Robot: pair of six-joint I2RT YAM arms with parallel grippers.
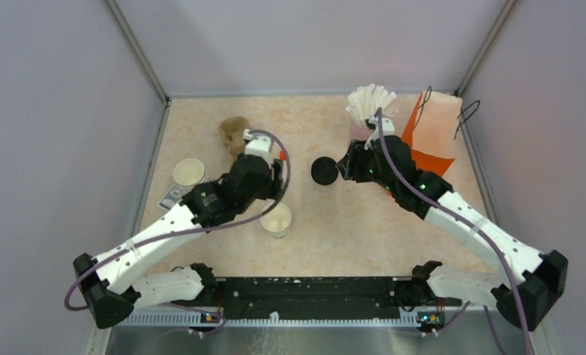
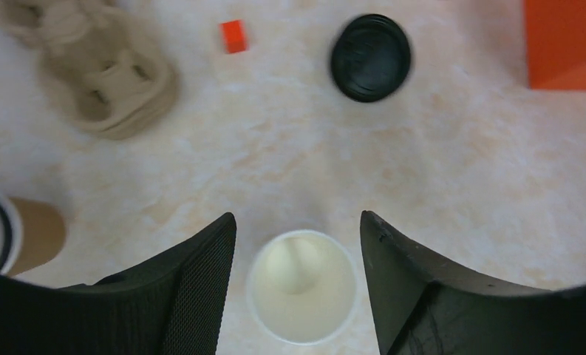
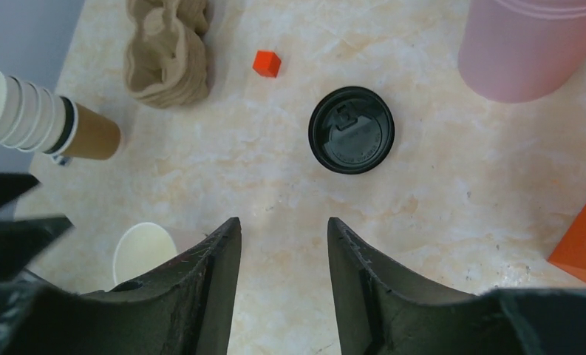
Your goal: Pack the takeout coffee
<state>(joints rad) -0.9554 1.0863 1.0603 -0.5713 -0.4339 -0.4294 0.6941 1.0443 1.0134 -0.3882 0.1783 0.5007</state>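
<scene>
The takeout coffee's paper cup [image 1: 276, 220], cream inside, stands upright on the table with no lid on it. Its round black lid [image 1: 322, 171] lies flat by itself further back, toward the middle. My left gripper [image 2: 297, 216] hangs open well above and behind the cup [image 2: 302, 287], neither finger touching it. My right gripper [image 3: 284, 220] is open with only bare table between its fingers. The lid [image 3: 351, 130] lies just ahead of its tips. In the top view the right gripper [image 1: 343, 168] sits right beside the lid.
An orange bag [image 1: 431, 133] stands at the back right, with a pink cup of white straws [image 1: 365, 118] beside it. A stack of lidless cups [image 1: 189, 172] lies at the left. A brown cardboard carrier [image 1: 234, 133] and a small red block [image 1: 282, 155] lie behind my left arm.
</scene>
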